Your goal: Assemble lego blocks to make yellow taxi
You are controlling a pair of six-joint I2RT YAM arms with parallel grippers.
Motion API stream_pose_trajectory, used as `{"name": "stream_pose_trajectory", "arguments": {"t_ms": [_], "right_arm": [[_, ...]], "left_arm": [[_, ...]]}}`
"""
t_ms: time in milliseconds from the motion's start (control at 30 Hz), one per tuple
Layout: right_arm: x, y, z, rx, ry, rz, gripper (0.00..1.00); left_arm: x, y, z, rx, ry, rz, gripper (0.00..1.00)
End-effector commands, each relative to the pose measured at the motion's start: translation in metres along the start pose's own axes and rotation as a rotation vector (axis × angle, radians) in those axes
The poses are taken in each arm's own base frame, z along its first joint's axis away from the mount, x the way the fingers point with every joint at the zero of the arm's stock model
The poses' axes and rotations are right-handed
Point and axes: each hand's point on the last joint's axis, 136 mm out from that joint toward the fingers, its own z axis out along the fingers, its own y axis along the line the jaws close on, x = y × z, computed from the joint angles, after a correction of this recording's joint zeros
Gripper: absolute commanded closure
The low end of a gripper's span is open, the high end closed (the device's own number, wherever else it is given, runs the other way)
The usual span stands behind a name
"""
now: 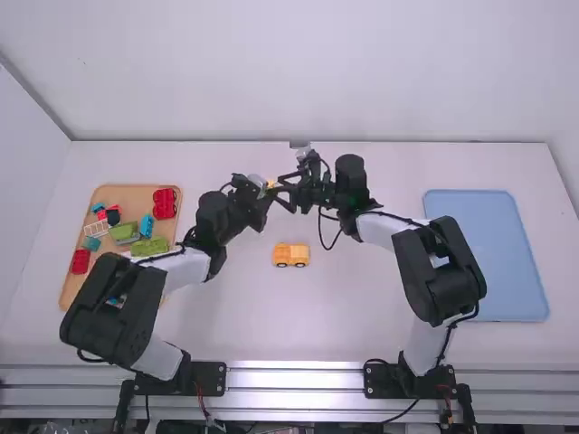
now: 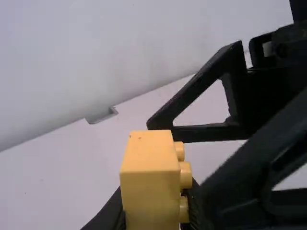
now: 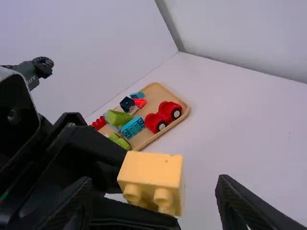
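Observation:
High above the middle of the table, my left gripper (image 1: 259,188) meets my right gripper (image 1: 288,187), with a small yellow block (image 1: 270,183) between them. In the left wrist view the yellow block (image 2: 149,177) stands in my left gripper (image 2: 154,213), which is shut on it, its studs facing sideways. My right gripper (image 3: 152,196) is open, one finger on either side of the yellow block (image 3: 152,171), whose studs point down in the right wrist view. An orange-yellow wheeled car base (image 1: 291,255) rests on the table below the grippers.
A wooden tray (image 1: 136,192) at the left holds several colored blocks, among them a red wheeled piece (image 1: 165,203) and green ones (image 1: 149,247). A blue tray (image 1: 484,253) lies at the right.

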Motion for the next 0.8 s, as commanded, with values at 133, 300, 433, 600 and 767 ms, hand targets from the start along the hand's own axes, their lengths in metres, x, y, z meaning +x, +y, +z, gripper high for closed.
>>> {"name": "stream_pose_trajectory", "arguments": {"t_ms": [133,300,433,600,767], "right_arm": [[-0.002,0.017,0.006,-0.034,0.002,-0.022,0.39],[-0.001,0.018,0.007,-0.038,0.004,-0.022,0.44],[-0.001,0.018,0.007,-0.038,0.005,-0.021,0.49],[0.002,0.025,0.012,-0.054,0.015,-0.027,0.66],[0.004,0.024,0.015,-0.033,0.016,-0.043,0.78]], "left_arm": [[0.001,-0.01,0.001,0.03,-0.001,-0.002,0.98],[0.001,-0.013,0.001,0.047,-0.001,-0.003,0.98],[0.0,-0.015,0.001,0.063,-0.004,-0.003,0.98],[-0.001,-0.015,0.001,0.062,-0.01,-0.004,0.96],[-0.001,-0.015,0.001,0.063,-0.01,-0.004,0.88]]}}
